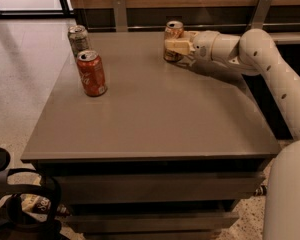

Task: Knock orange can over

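The orange can (173, 33), pale golden-orange with a silver top, stands upright near the far edge of the grey table (155, 114). My gripper (176, 46) reaches in from the right and sits right against the can's front, its cream finger crossing the can's middle. The finger hides part of the can's side.
A deeper red-orange can (91, 73) stands upright at the table's left. A silver-grey can (78, 39) stands just behind it near the far left corner. A wooden wall with metal brackets runs behind the table. A dark bag (20, 204) lies on the floor at lower left.
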